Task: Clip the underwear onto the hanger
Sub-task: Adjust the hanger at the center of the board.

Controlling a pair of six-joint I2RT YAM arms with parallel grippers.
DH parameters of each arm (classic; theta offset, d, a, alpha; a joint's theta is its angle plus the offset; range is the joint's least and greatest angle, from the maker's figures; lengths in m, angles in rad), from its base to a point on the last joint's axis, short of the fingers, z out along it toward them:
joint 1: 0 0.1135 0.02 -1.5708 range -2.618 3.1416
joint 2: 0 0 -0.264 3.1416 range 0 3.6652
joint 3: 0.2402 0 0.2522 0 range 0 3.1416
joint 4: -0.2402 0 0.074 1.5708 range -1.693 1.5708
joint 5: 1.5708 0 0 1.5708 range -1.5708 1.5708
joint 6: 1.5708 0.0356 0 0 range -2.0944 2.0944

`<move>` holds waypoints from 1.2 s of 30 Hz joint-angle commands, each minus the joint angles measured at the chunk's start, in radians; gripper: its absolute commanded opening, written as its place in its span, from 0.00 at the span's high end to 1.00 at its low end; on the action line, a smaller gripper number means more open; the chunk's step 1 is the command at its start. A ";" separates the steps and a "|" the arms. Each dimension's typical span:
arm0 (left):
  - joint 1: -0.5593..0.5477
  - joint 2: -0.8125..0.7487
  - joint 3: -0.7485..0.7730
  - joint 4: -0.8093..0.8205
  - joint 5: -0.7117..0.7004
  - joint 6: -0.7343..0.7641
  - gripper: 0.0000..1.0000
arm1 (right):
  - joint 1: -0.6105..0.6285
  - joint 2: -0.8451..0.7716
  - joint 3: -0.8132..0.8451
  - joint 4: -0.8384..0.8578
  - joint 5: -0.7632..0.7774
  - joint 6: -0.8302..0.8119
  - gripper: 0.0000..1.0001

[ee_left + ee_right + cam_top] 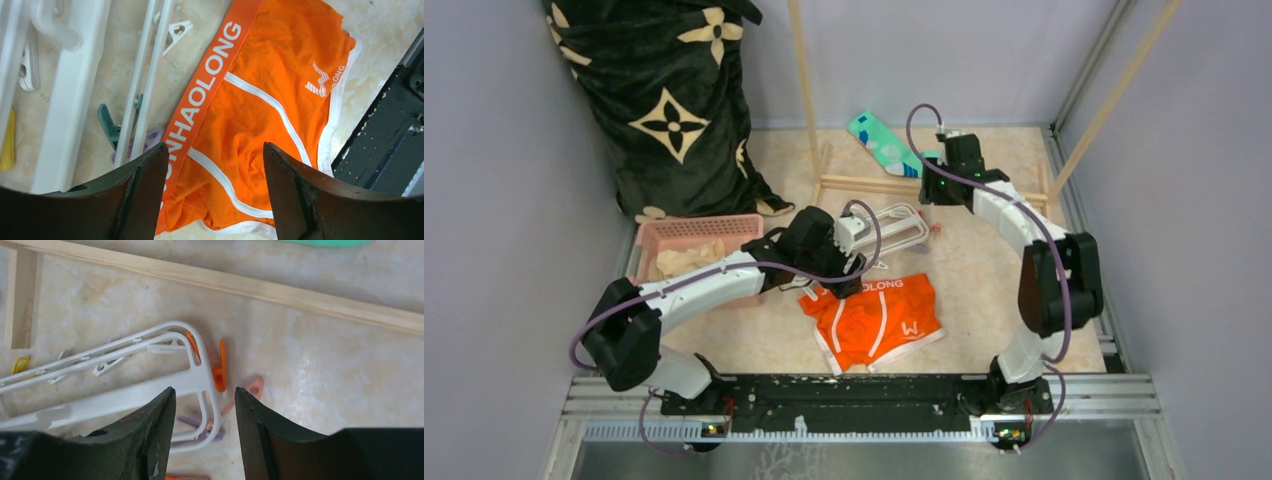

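Note:
The orange underwear (876, 318) lies flat on the table in front of the arms; the left wrist view shows it (260, 115) with its lettered waistband. The white hanger (894, 226) lies flat just behind it, and shows in the left wrist view (70, 90) and the right wrist view (165, 385), where orange, pink and purple clothespins sit at its corner. My left gripper (836, 268) (215, 155) is open and empty, above the waistband's left end. My right gripper (936, 190) (204, 392) is open and empty, above the hanger's right corner.
A pink basket (694, 240) with cream cloth stands at the left. A dark flowered cushion (664, 100) leans at back left. A wooden rack's base bar (874, 184) and poles stand behind the hanger. A teal sock (882, 142) lies at the back.

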State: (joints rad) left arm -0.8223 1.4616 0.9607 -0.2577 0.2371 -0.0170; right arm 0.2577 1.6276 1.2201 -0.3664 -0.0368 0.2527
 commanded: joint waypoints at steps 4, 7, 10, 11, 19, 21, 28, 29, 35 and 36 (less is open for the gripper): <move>0.004 -0.048 -0.087 0.045 0.020 -0.096 0.26 | -0.004 0.174 0.212 -0.170 -0.114 -0.172 0.56; 0.002 -0.031 -0.099 0.061 0.058 -0.121 0.27 | -0.003 0.210 0.251 -0.220 -0.109 -0.190 0.57; 0.002 -0.007 -0.101 0.075 0.072 -0.140 0.27 | -0.003 0.243 0.275 -0.248 -0.128 -0.205 0.57; 0.002 0.002 -0.099 0.080 0.082 -0.144 0.28 | -0.002 0.253 0.280 -0.256 -0.130 -0.213 0.57; -0.001 0.092 -0.083 0.088 0.090 -0.154 0.28 | 0.007 0.310 0.289 -0.282 -0.108 -0.227 0.58; -0.001 0.115 -0.076 0.078 0.070 -0.158 0.28 | 0.014 0.316 0.284 -0.279 -0.101 -0.225 0.60; 0.011 0.133 -0.066 0.070 -0.011 -0.169 0.26 | 0.027 0.285 0.220 -0.241 -0.093 -0.182 0.78; 0.017 0.136 -0.062 0.068 -0.012 -0.169 0.26 | 0.029 0.276 0.206 -0.239 -0.088 -0.173 0.81; 0.057 0.154 -0.040 0.060 -0.018 -0.146 0.25 | 0.029 0.193 0.096 -0.212 -0.053 -0.110 0.88; 0.067 0.161 -0.033 0.057 -0.016 -0.140 0.25 | 0.029 0.178 0.075 -0.204 -0.055 -0.096 0.89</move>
State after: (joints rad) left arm -0.7872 1.5974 0.8860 -0.1905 0.2394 -0.1783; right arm 0.2775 1.8847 1.3689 -0.5812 -0.1276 0.0956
